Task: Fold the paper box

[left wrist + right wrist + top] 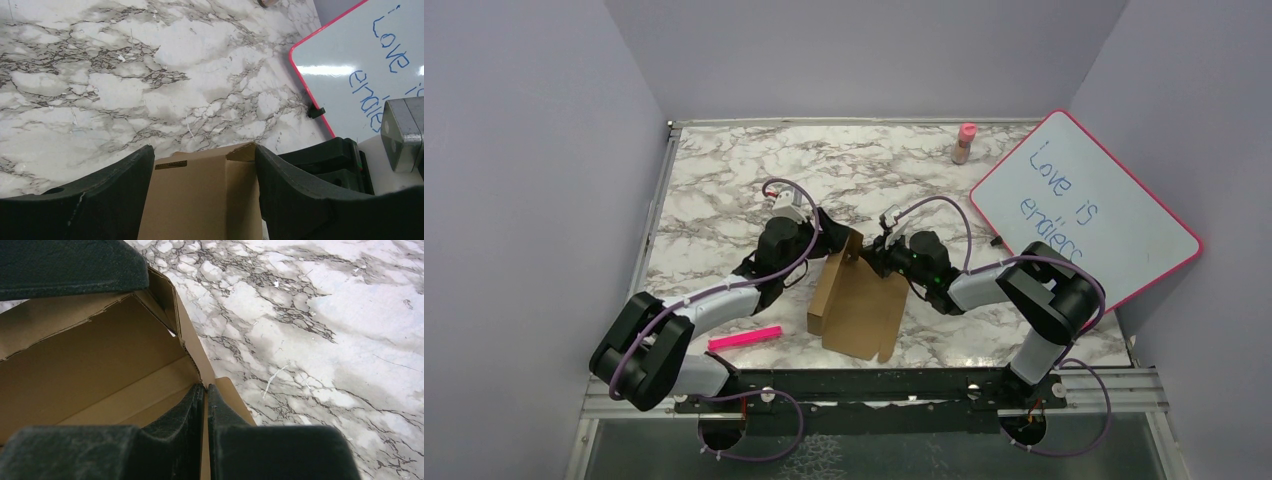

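From the top camera I see the paper box (856, 305) lying half-formed on the marble worktop (724, 180), near the front edge and between the two arms. One flap stands up at its far end. Both arms reach inward, with their elbows low and their wrists pointing toward each other. The left hand (824, 226) is at the raised flap from the left side, and the right hand (877, 250) meets the same end from the right. A pink marker (744, 338) lies beside the left arm. A whiteboard (1089, 215) leans at the right edge.

In the left wrist camera, the two dark fingers (100, 200) stand wide apart. A brown panel of the box sits in the gap between them, and its side edges are very near to both pads. I cannot tell whether they touch it, and I see no grip.

In the right wrist camera, the fingers (180, 430) are pressed almost together. They pinch a thin cardboard wall at the corner of the box, and the brown inside of the box opens to the left of them.
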Motion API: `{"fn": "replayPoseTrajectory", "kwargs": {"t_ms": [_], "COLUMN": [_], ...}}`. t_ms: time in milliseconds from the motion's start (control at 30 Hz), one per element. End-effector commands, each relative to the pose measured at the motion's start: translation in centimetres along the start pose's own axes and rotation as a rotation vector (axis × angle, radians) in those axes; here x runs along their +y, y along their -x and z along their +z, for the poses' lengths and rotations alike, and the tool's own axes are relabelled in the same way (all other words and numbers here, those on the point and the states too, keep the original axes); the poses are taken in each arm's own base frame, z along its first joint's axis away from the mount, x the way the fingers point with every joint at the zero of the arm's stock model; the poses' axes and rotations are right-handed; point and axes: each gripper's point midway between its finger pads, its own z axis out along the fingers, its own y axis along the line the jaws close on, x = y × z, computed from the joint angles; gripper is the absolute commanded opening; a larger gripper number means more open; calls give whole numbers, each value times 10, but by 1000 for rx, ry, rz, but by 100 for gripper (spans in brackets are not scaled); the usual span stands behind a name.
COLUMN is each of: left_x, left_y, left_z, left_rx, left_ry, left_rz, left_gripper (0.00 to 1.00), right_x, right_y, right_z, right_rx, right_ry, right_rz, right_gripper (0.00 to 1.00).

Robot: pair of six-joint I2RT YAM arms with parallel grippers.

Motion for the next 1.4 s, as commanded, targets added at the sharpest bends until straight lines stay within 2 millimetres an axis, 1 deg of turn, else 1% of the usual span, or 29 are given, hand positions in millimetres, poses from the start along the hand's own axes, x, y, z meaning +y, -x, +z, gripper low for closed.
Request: {"fn": "replayPoseTrajectory", "kwargs": {"t_ms": [0, 167, 300, 367, 533, 667, 833, 1000, 1067, 1133, 1200, 1367], "left_x": [-7, -8, -8, -5, 4, 6, 8, 15, 19, 23, 26, 25], "left_y": [16, 22, 25, 25, 21, 18, 14, 7, 4, 0, -2, -2], "left_z": [-5, -6, -3, -1, 6, 10, 13, 10, 8, 6, 4, 3], "left_rx": [-73, -99, -108, -113, -108, -96, -82, -71, -66, -59, -56, -51], "left_ry": [-25, -21, -13, 2, 39, 45, 52, 67, 75, 82, 86, 74], "left_rz": [-27, -54, -71, -79, -93, -97, -98, -78, -62, -40, -24, 17], "left_gripper": [76, 80, 80, 80, 73, 68, 66, 64, 61, 54, 49, 49], "right_x": [7, 7, 8, 9, 10, 11, 13, 13, 14, 15, 15, 14], "right_y": [-3, -4, -3, -4, -4, -4, -6, -3, 0, 5, 9, 23], "right_z": [-1, -1, 0, 0, 0, 1, 1, 0, -1, -4, -6, -14], "right_rx": [1, 5, 5, 5, 9, 11, 15, 8, -3, -16, -24, -55], "right_ry": [24, 23, 26, 26, 30, 33, 33, 35, 39, 42, 42, 30], "right_rz": [-19, -21, -23, -25, -31, -36, -44, -46, -49, -54, -66, -115], "right_gripper": [11, 11, 11, 11, 11, 11, 11, 11, 12, 13, 14, 20]}}
